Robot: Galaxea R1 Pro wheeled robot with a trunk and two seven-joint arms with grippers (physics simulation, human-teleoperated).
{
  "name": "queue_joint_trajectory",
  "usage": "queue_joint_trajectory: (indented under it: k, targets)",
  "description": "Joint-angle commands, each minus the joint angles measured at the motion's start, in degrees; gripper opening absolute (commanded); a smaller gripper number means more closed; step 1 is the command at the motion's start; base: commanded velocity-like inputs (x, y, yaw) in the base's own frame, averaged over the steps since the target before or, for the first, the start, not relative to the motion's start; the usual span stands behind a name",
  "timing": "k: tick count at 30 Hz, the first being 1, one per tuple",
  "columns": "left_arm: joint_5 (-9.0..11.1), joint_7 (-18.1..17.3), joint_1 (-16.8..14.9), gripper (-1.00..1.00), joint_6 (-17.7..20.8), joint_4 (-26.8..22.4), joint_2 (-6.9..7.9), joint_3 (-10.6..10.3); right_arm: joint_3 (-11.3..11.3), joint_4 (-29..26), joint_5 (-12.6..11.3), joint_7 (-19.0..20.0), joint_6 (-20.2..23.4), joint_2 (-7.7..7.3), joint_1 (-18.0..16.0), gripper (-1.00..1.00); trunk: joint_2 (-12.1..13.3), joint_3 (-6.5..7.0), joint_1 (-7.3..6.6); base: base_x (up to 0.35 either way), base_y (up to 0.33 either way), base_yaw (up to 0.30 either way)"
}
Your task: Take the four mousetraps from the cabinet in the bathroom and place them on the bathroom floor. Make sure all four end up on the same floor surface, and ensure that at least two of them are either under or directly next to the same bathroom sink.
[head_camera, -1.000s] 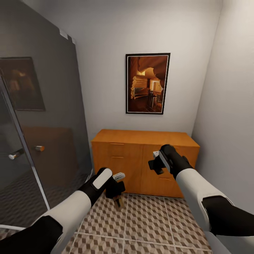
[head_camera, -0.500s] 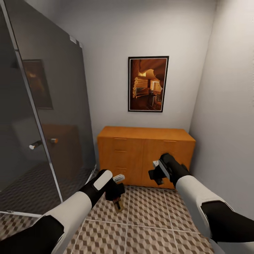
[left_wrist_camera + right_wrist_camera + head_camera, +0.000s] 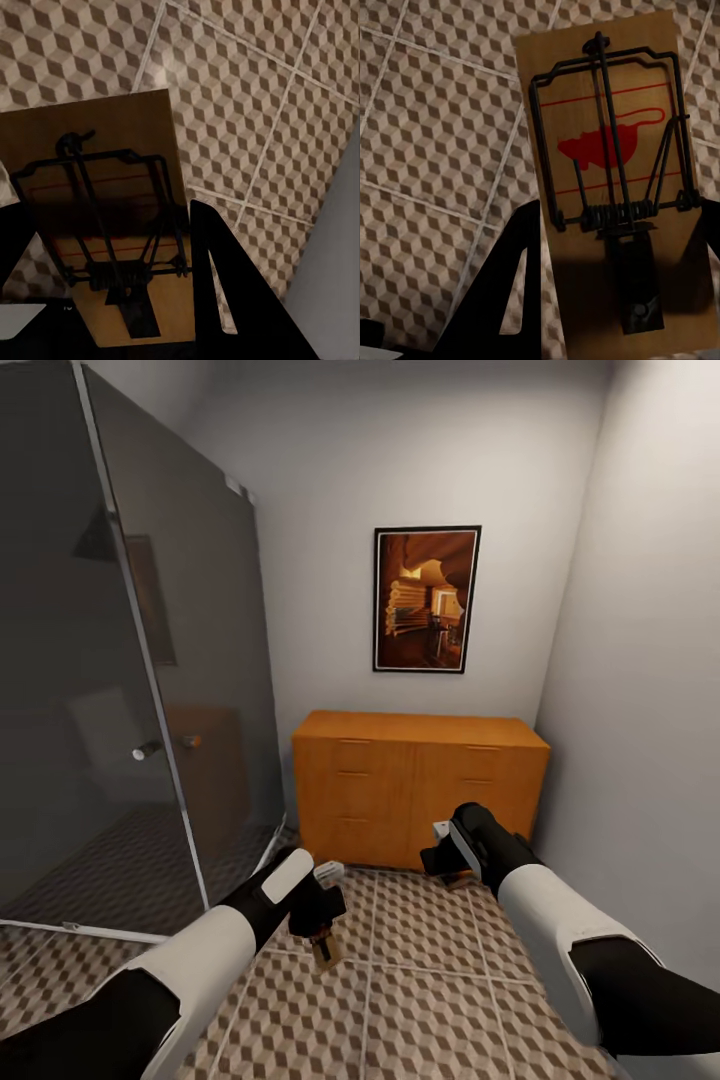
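Two mousetraps carried above the bathroom floor (image 3: 400, 1000), one per claw.

Left claw (image 3: 135, 300) grips one mousetrap (image 3: 97, 187); right claw (image 3: 615, 300) grips the other mousetrap (image 3: 607, 150). Judged light, stiff, thin boards (spring wire snags): hold by the board's end, clear of the wire.

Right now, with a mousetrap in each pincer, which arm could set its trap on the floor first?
Probably either: the left pincer hangs high, trap well above the tiled floor. The right pincer holds its trap about as high, level with the cabinet.
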Motion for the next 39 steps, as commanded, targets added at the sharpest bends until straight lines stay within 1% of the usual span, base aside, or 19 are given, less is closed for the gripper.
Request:
queue_joint_trajectory:
  k: [1, 13, 17, 19, 24, 27, 35, 39]
  targets:
    - [0.4, 0.4, -0.1, -1.00, 0.1, -0.1, 0.04, -0.4, 0.1, -0.1, 0.5, 0.5, 0.2, -0.01, 0.0, -1.00, -0.1, -0.08, -0.03, -0.271, 0.012, 0.227]
    - [0.4, 0.4, -0.1, -1.00, -0.2, -0.2, 0.14, -0.4, 0.1, 0.0, 0.4, 0.4, 0.2, 0.05, 0.0, -1.00, -0.1, -0.08, -0.03, -0.043, 0.002, 0.271]
    - [0.4, 0.4, 0.0, -1.00, -0.3, -0.1, 0.16, -0.4, 0.1, 1.5, 0.6, 0.4, 0.2, 0.96, 0.0, -1.00, -0.1, -0.08, -0.03, -0.001, 0.000, 0.279]
    - [0.4, 0.4, -0.1, -1.00, -0.4, 0.0, 0.21, -0.3, 0.1, 1.8, 0.7, 0.4, 0.2, 1.15, 0.0, -1.00, -0.1, -0.08, -0.03, 0.000, 0.000, 0.279]
    - [1.0, 0.4, -0.1, -1.00, -0.5, 0.1, 0.37, -0.3, 0.1, 2.1, 0.7, 0.4, -0.6, 1.24, 0.0, -1.00, -0.1, -0.06, -0.03, 0.000, 0.000, 0.166]
    - [0.6, 0.4, 0.0, -1.00, -0.6, 0.1, 0.40, -0.4, 0.1, 2.1, 0.6, 0.3, -1.9, 1.25, 0.0, -1.00, -0.1, -0.05, -0.03, 0.000, 0.000, 0.243]
    - [0.4, 0.4, 0.0, -1.00, -0.6, 0.2, 0.47, -0.4, 0.1, 2.1, 0.5, 0.4, -2.1, 1.61, 0.0, -1.00, -0.1, -0.05, -0.03, 0.000, 0.000, 0.278]
    - [0.4, 0.4, -0.1, -1.00, -0.6, 0.2, 0.86, -0.4, 0.1, 2.1, 0.5, 0.4, -2.1, 1.60, 0.0, -1.00, -0.1, -0.05, -0.03, 0.000, 0.000, 0.279]
